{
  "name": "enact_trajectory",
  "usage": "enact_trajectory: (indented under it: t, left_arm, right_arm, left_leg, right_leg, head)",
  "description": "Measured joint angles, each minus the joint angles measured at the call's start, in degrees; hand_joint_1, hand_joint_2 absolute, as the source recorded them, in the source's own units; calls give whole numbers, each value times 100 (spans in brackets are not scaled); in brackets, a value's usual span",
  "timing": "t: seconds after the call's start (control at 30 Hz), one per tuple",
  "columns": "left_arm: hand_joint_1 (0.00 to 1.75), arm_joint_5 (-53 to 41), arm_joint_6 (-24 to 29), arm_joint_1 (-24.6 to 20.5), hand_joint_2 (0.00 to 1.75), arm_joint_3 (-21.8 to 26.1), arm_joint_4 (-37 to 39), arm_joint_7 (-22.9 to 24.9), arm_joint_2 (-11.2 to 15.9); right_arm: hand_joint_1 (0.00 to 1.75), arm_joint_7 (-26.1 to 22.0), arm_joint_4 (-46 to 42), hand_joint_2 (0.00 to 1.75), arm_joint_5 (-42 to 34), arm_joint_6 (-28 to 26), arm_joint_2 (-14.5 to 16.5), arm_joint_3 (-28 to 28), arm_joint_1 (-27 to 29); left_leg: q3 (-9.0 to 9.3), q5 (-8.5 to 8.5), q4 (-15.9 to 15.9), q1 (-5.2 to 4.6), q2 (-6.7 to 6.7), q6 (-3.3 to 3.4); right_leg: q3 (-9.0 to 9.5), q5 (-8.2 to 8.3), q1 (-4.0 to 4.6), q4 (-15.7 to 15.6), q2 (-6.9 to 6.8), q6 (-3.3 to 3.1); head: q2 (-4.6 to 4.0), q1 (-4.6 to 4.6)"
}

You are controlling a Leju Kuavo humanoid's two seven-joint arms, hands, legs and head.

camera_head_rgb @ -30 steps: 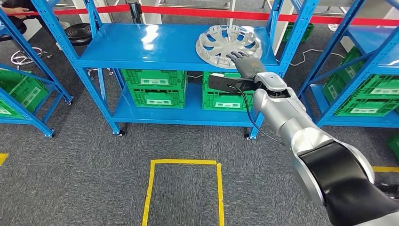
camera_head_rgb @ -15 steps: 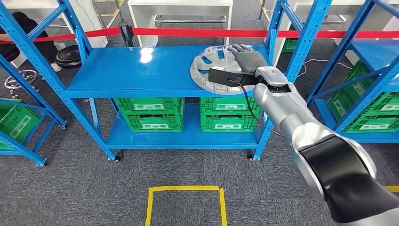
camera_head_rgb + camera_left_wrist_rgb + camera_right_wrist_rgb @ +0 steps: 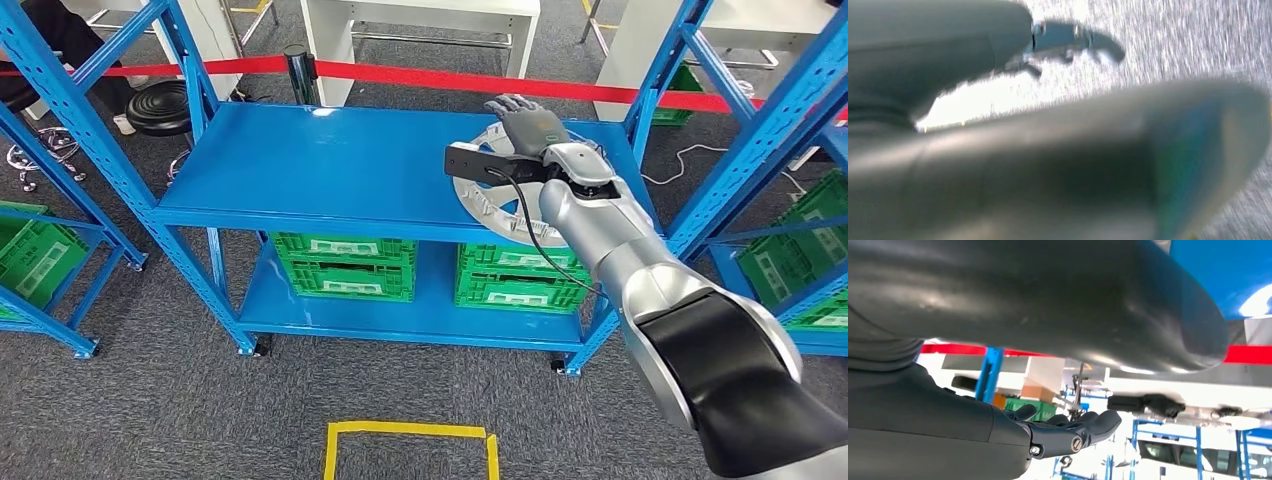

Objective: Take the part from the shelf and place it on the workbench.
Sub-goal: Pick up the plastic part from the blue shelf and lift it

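Note:
The part is a silver spoked wheel cover (image 3: 487, 206) lying on the right end of the blue shelf (image 3: 320, 170), its near rim reaching the shelf's front edge. My right hand (image 3: 526, 126) lies stretched over its far side, fingers straight and spread, and my wrist and arm hide much of the cover. In the right wrist view the dark fingers (image 3: 1083, 427) and thick thumb (image 3: 1058, 300) stand apart with nothing between them. My left hand (image 3: 1068, 40) is blurred, hanging over grey carpet, holding nothing.
Green crates (image 3: 345, 265) fill the lower shelf. Blue racks stand at the left (image 3: 60, 130) and right (image 3: 760, 130). Red barrier tape (image 3: 420, 75) runs behind the shelf, near a black stool (image 3: 165, 105). A yellow tape square (image 3: 405, 432) marks the carpet in front.
The camera has moved closer to the shelf and turned a little. My right hand has reached from the cover's near rim across to its far side. The cover still sits at the shelf's front edge.

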Motion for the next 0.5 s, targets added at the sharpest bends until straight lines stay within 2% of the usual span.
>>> enact_trajectory:
  t: [0.03, 0.07, 0.1, 0.13, 0.17, 0.23, 0.27, 0.3, 0.33, 0.4, 0.43, 0.47, 0.5]
  left_arm:
    - [0, 4, -4, 7, 0, 7, 1, -12, -1]
    - [0, 9, -12, 12, 0, 14, 7, -19, -9]
    - [0, 16, -21, 12, 0, 18, 11, -27, -10]
    - [0, 23, -36, 6, 0, 21, 12, -31, -13]
    - [0, 29, -49, 1, 0, 23, 12, -34, -15]
    - [0, 36, -63, -19, 0, 26, 1, -36, -10]
    - [0, 37, -63, -26, 0, 26, -1, -37, -13]
    - [0, 37, -63, -37, 0, 26, -2, -37, -16]
    - [0, 38, -63, -45, 0, 26, -2, -35, -19]
    - [0, 38, -62, -53, 0, 28, -2, -28, -19]
    - [0, 38, -61, -49, 0, 29, -2, -22, -15]
    - [0, 38, -61, -39, 0, 32, -1, -15, -10]
    - [0, 38, -60, -26, 0, 35, 1, -10, -7]
  right_arm:
    - [0, 1, 11, 0, -3, 1, -17, 3, 37]
    - [0, 2, 27, 0, -5, 2, -32, 8, 76]
    - [0, 7, 46, 0, -8, 8, -56, 13, 112]
    - [0, 7, 61, 0, -11, 14, -72, 19, 142]
    - [0, 8, 64, 0, -15, 18, -72, 26, 152]
    - [0, 10, 51, 0, -27, 16, -62, 33, 109]
    - [0, 23, 44, 0, -38, 14, -51, 36, 80]
    - [0, 36, 44, 0, -50, 15, -48, 39, 62]
    - [0, 54, 46, 0, -62, 20, -40, 47, 69]
    - [0, 96, 56, 0, -71, 28, -32, 72, 128]
    - [0, 115, 59, 0, -73, 30, -28, 86, 172]
    - [0, 129, 62, 0, -75, 30, -27, 96, 218]
    - [0, 135, 66, 0, -77, 28, -27, 102, 257]
  left_leg:
    - [111, -105, -4, -18, -11, 3]
    - [224, -216, 11, -35, -22, 0]
    - [299, -321, 17, -44, -42, -18]
    - [348, -415, 20, -45, -52, -51]
    - [394, -466, 32, -33, -54, -93]
    - [394, -453, 128, -12, -39, -192]
    - [326, -395, 302, -5, -30, -230]
    - [169, -357, 561, -5, -24, -263]
    - [-61, -386, 890, 0, -17, -282]
    - [-550, -635, 1441, 2, -10, -314]
    - [-747, -771, 1562, 2, -9, -323]
    - [-867, -813, 1535, 2, -9, -328]
    - [-918, -700, 1366, 2, -8, -325]
  right_leg:
    - [-52, 331, 25, -333, 0, -63]
    - [-86, 910, 61, -677, 7, -130]
    - [-77, 1396, 96, -930, 9, -177]
    - [-65, 1793, 137, -1079, 14, -201]
    - [-42, 1934, 166, -1109, 20, -215]
    - [47, 1830, 173, -1115, 43, -249]
    - [117, 1782, 154, -1153, 54, -286]
    - [200, 1744, 137, -1192, 62, -322]
    - [282, 1696, 124, -1225, 63, -347]
    - [415, 1586, 118, -1247, 64, -376]
    - [480, 1528, 118, -1245, 68, -372]
    - [548, 1470, 116, -1242, 75, -364]
    - [616, 1414, 113, -1237, 80, -353]
  head:
    - [0, 3]
    - [0, 0]
    - [0, -11]
    - [0, -17]
    - [0, -22]
    - [0, -5]
    - [0, -6]
    - [0, -6]
    - [0, -13]
    - [0, -19]
    - [0, -20]
    - [0, -18]
    - [0, -19]
